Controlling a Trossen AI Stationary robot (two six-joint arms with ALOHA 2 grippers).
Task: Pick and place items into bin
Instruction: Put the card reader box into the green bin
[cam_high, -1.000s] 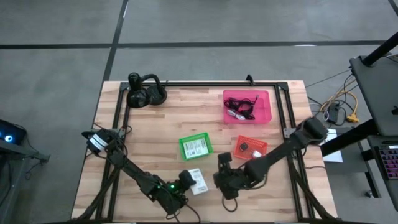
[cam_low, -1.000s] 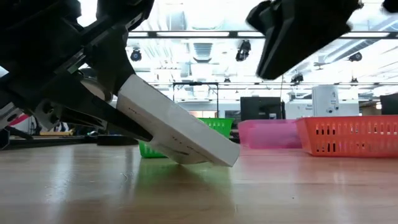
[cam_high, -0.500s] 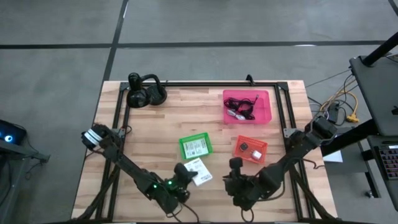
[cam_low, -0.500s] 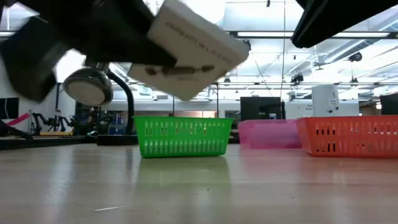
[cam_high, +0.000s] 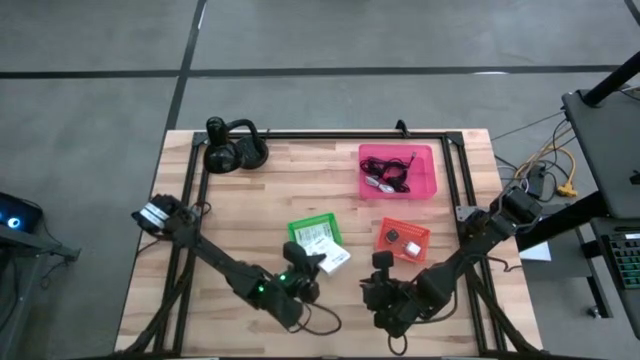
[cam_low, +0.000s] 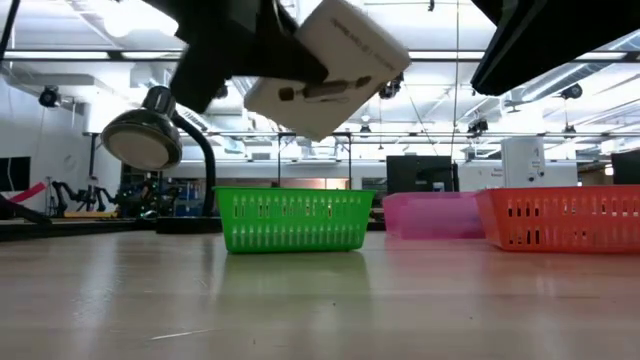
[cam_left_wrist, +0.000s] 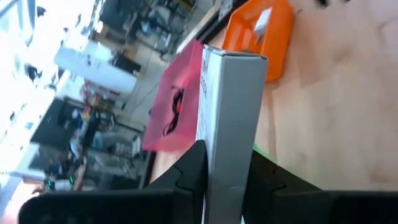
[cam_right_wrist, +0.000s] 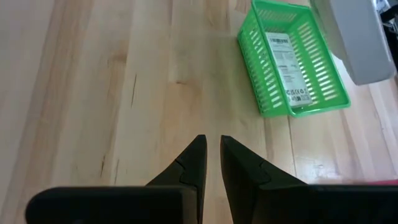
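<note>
Left wrist view shows the left claw (cam_left_wrist: 225, 177) clamped on the broad faces of a white flat box (cam_left_wrist: 230, 118), held aloft beside the green basket (cam_high: 315, 236); judged light, rigid and smooth, it warrants a firm mid-body grip.

bright overhead glare, blurred backgrounds

The bench (cam_high: 250, 210) is pale striped wood. On it sit a green bin (cam_high: 314, 235), a pink bin (cam_high: 397, 171) and an orange bin (cam_high: 402, 238). The lifted packet (cam_low: 325, 65) is white with dark print.
</note>
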